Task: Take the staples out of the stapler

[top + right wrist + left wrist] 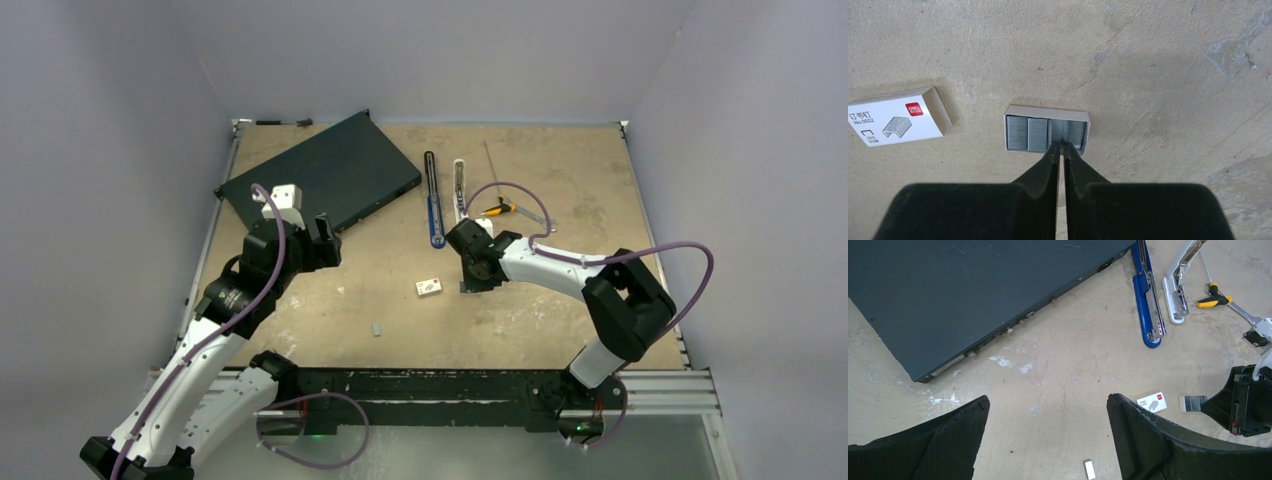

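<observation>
Staples (1026, 133) at tips of right fingers (1047, 167)

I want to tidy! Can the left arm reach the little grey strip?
Probably yes: the little grey strip lies on the table some way from the open left end effector, nothing between them.

Carrier: white box (895, 117), left of the right fingertips (1052, 152)
Brand: "deli", white letters on a red badge
Name: 订书钉
Number: No.0012
Small print: lowest line, too small to read
</observation>
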{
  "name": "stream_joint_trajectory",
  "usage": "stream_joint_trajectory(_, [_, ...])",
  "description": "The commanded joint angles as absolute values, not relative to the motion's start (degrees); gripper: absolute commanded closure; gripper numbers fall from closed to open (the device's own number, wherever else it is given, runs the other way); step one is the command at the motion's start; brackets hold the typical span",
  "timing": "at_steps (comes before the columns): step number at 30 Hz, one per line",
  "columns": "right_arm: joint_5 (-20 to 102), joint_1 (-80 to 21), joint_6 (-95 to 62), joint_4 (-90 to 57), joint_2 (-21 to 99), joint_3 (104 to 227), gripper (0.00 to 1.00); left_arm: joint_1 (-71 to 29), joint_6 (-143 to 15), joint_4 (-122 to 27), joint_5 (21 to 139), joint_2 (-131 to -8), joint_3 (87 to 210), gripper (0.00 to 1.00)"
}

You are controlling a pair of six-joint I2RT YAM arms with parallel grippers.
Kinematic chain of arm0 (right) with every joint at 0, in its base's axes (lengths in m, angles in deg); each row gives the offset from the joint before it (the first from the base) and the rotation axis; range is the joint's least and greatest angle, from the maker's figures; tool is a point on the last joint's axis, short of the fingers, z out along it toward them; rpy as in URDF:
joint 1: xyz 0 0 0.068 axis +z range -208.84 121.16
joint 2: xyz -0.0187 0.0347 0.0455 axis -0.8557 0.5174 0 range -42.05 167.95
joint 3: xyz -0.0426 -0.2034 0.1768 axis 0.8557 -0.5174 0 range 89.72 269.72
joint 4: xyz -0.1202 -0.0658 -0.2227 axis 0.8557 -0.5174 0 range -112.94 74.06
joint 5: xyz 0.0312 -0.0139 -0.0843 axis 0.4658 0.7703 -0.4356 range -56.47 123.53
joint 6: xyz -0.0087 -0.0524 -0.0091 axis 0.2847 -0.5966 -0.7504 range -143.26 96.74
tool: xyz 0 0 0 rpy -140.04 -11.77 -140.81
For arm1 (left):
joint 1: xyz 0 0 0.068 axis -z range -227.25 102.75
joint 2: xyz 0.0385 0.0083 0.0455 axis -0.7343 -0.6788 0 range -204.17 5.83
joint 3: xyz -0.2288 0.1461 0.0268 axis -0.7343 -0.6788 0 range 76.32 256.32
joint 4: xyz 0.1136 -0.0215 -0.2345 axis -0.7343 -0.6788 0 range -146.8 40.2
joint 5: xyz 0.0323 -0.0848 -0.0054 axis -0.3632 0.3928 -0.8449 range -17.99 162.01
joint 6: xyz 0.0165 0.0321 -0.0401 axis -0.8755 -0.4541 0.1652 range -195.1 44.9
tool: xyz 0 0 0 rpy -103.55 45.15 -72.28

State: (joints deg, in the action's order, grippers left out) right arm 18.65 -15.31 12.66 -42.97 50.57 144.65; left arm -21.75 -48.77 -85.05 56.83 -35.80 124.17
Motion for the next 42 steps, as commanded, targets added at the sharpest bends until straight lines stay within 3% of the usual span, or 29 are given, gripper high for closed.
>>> stream_joint_trajectory(1, [18.3,-15.4,12.6,-44.5,48.9,146.2,0.92,-22.2,-49.9,-83.3,57.3,-35.7,123.7,0.14])
stream_joint_trajectory(15, [20.2,-10.9,11.5,-39.1,41.6,147.4,0.83,-22.4,-49.7,-83.4,57.0,-35.5,123.8,0.14])
stream_joint_trajectory(22, [18.5,2.8,14.1,-38.1,51.3,155.3,0.74,-22.8,-49.3,-83.7,55.6,-34.2,123.8,0.14])
stream_joint_trajectory(33, [20.3,14.0,24.6,-36.8,68.1,167.2,0.5,-22.9,-47.7,-85.1,50.7,-30.8,124.2,0.14])
stream_joint_trajectory(42, [17.8,15.0,27.4,-39.6,70.6,169.8,0.5,-23.0,-47.7,-85.2,50.7,-30.6,124.3,0.14])
